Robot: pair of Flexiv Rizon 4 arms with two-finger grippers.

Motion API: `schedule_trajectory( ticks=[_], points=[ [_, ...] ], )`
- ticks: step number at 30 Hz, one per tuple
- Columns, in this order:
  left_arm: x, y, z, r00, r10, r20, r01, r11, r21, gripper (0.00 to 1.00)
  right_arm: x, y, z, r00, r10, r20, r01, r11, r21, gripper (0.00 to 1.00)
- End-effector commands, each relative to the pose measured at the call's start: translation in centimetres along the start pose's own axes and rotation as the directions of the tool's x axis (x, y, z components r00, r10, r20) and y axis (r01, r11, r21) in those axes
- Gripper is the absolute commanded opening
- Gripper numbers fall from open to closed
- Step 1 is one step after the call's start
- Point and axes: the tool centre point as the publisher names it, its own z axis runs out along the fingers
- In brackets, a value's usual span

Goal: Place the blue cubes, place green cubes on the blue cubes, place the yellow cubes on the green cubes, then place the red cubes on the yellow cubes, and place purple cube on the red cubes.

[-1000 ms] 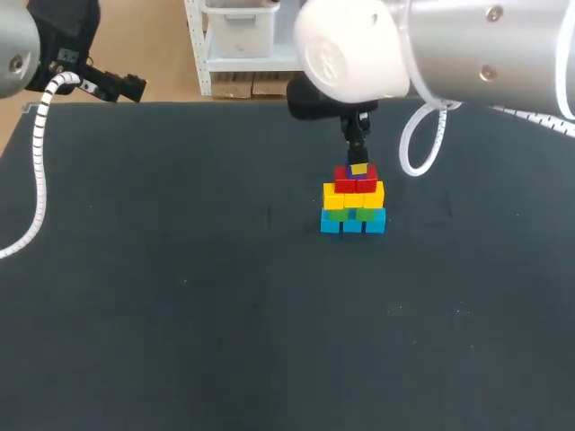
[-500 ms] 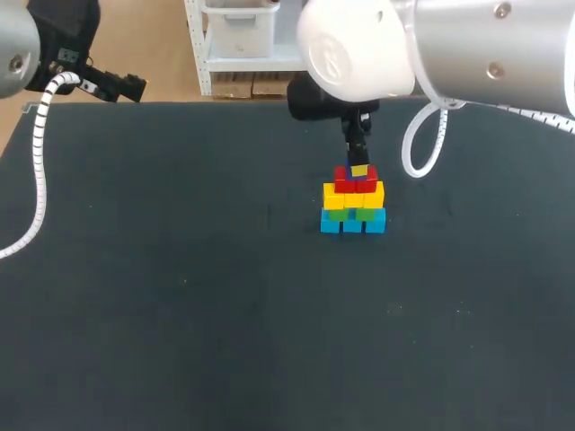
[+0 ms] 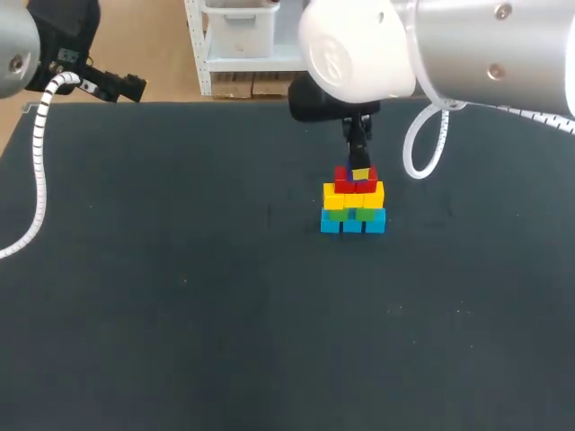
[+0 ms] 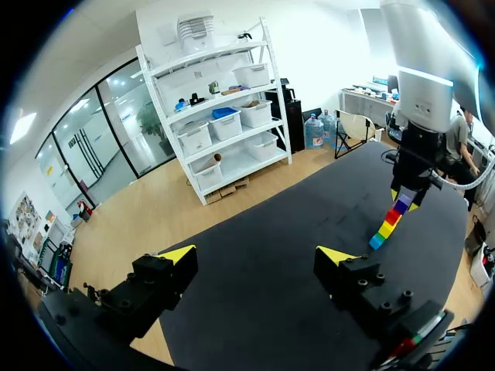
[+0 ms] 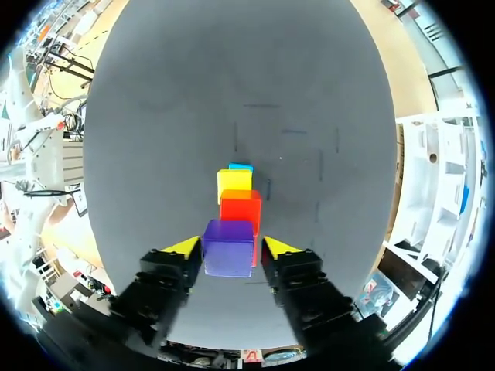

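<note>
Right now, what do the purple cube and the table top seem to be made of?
The purple cube: probably plastic or painted wood; flat, evenly coloured faces with crisp edges and little shine, so I cannot tell which. The table top: looks like a dark cloth or felt-like mat; matte, no glare, faint light specks.

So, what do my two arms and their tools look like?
Both arms are thick silver-grey metal tubes. The right arm has a white rounded joint cap and a white cable loop; the left arm carries a white ribbed cable. The left tool and right tool are black with two yellow-tipped fingers.
</note>
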Motion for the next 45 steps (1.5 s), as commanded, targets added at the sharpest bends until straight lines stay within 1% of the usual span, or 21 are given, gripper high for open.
schedule_trajectory(
  ticks=[1,12,13,14,15,16,18,20,23,31,43,44,45],
  points=[
    [0.01,0.1,0.1,1.0,0.0,0.003,0.0,1.0,0.003,1.0,0.02,-0.03,0.04,1.0,0.0,0.003,0.0,1.0,0.0,1.0],
    [0.01,0.1,0.1,1.0,0.0,0.003,0.0,1.0,0.003,1.0,0.04,-0.35,0.18,1.0,0.015,0.004,-0.015,1.0,0.008,1.0],
    [0.01,0.1,0.1,1.0,0.0,0.003,0.0,1.0,0.003,1.0,0.04,-0.35,0.18,1.0,0.016,0.004,-0.016,1.0,0.009,0.95],
    [0.01,0.1,0.1,1.0,0.0,0.003,0.0,1.0,0.003,1.0,0.03,-0.36,0.18,1.0,0.015,0.003,-0.015,1.0,0.012,0.81],
    [0.01,0.1,0.1,1.0,0.0,0.003,0.0,1.0,0.003,1.0,0.02,-0.38,0.19,1.0,0.015,0.003,-0.015,1.0,0.014,0.77],
    [0.01,0.1,0.1,1.0,0.0,0.003,0.0,1.0,0.003,1.0,0.01,-0.39,0.19,1.0,0.015,0.002,-0.015,1.0,0.015,0.69],
    [0.01,0.1,0.1,1.0,0.0,0.003,0.0,1.0,0.003,1.0,0.0,-0.42,0.2,1.0,0.015,0.003,-0.015,1.0,0.016,0.61],
    [0.01,0.1,0.1,1.0,0.0,0.003,0.0,1.0,0.003,1.0,-0.02,-0.44,0.2,1.0,0.015,0.003,-0.015,1.0,0.017,0.5],
    [0.01,0.1,0.1,1.0,0.0,0.003,0.0,1.0,0.003,1.0,-0.05,-0.46,0.21,1.0,0.013,0.004,-0.013,1.0,0.017,0.49],
    [0.01,0.1,0.1,1.0,0.0,0.003,0.0,1.0,0.003,1.0,-0.08,-0.5,0.21,1.0,0.014,0.004,-0.014,1.0,0.017,0.47],
    [0.01,0.1,0.1,1.0,0.0,0.003,0.0,1.0,0.003,1.0,-0.1,-0.58,0.22,1.0,0.014,0.012,-0.015,1.0,0.012,0.49],
    [0.01,0.1,0.1,1.0,0.0,0.003,0.0,1.0,0.003,1.0,-0.12,-0.55,0.21,1.0,0.013,0.012,-0.014,1.0,0.012,0.6],
    [0.01,0.1,0.1,1.0,0.0,0.003,0.0,1.0,0.003,1.0,-0.12,-0.52,0.2,1.0,0.012,0.013,-0.013,1.0,0.011,0.83]
  ],
)
